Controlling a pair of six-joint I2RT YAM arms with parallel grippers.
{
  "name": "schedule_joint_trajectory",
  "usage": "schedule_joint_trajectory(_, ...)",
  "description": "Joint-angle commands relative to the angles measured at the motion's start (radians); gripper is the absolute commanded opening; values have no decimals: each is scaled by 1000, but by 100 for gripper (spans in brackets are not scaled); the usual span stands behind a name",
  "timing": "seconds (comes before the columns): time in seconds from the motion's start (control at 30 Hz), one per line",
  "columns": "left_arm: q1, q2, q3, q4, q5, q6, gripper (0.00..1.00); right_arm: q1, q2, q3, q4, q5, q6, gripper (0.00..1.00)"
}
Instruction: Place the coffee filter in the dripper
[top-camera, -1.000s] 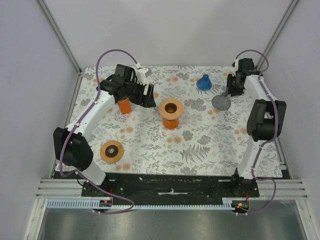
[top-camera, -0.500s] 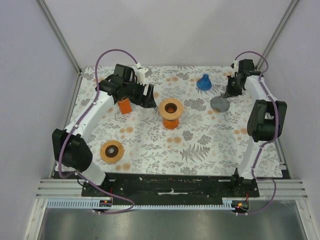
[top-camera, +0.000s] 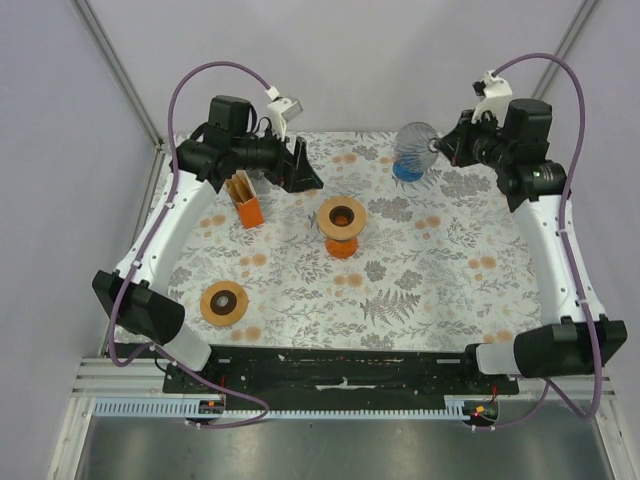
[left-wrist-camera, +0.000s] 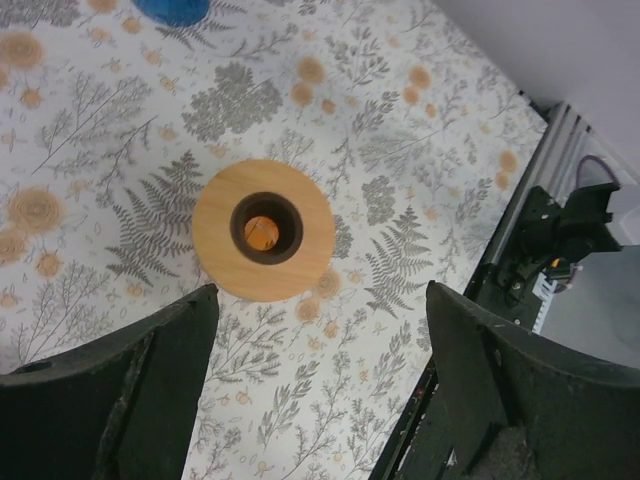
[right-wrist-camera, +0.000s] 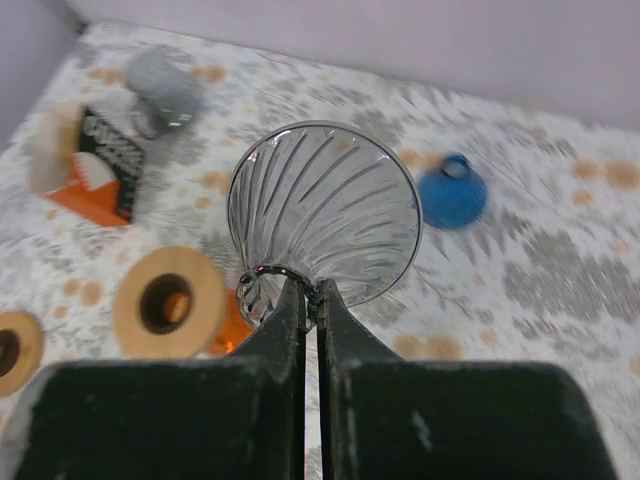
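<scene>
A clear ribbed glass dripper (top-camera: 415, 150) hangs in the air at the back right. My right gripper (top-camera: 440, 148) is shut on its thin ring handle. In the right wrist view the dripper (right-wrist-camera: 325, 210) opens away from the right gripper (right-wrist-camera: 311, 290), its cone mouth tilted sideways. The coffee filters are tan papers standing in an orange box (top-camera: 245, 203) at the back left, also in the right wrist view (right-wrist-camera: 100, 160). My left gripper (top-camera: 300, 170) is open and empty, raised beside the box. In the left wrist view the left gripper (left-wrist-camera: 320, 300) looks down past a wooden ring.
A wooden ring on an orange base (top-camera: 342, 222) stands mid-table, also in the left wrist view (left-wrist-camera: 215, 240). A second wooden ring (top-camera: 224, 302) lies at the front left. A blue funnel-shaped piece (top-camera: 404, 172) sits under the held dripper. Walls enclose the table.
My right gripper has lifted the glass dripper off the table at the right and carried it up and leftward. My left arm has risen and turned above the orange box.
</scene>
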Motion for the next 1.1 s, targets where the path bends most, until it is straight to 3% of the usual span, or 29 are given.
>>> schedule_joint_trajectory(0.0,-8,5,102,7,155,-82,90,134,-110,-55,180,-181,-19,0)
schedule_joint_trajectory(0.3,-10,-6,76,172,345,-301,93,285,-158,-40,282,-341,-19,0)
schedule_joint_trajectory(0.57,-11,-3,35,295,377,-400,86,331,-166,-51,361,-445,10,0)
schedule_joint_trajectory(0.63,-17,-1,26,327,400,-427,73,337,-164,-55,386,-460,20,0)
schedule_joint_trajectory(0.83,-28,-4,-2,401,472,-478,7,344,-129,-60,395,-460,28,0)
schedule_joint_trajectory(0.87,-30,-6,-7,401,474,-475,2,344,-127,-64,394,-454,21,0)
schedule_joint_trajectory(0.97,-28,-16,-19,372,476,-435,2,344,-123,-89,382,-415,-7,0)
schedule_joint_trajectory(1.0,-28,-18,-14,344,465,-409,2,343,-121,-94,368,-398,-16,6)
schedule_joint_trajectory(1.07,-27,-18,10,242,408,-304,2,341,-121,-94,323,-358,-45,35)
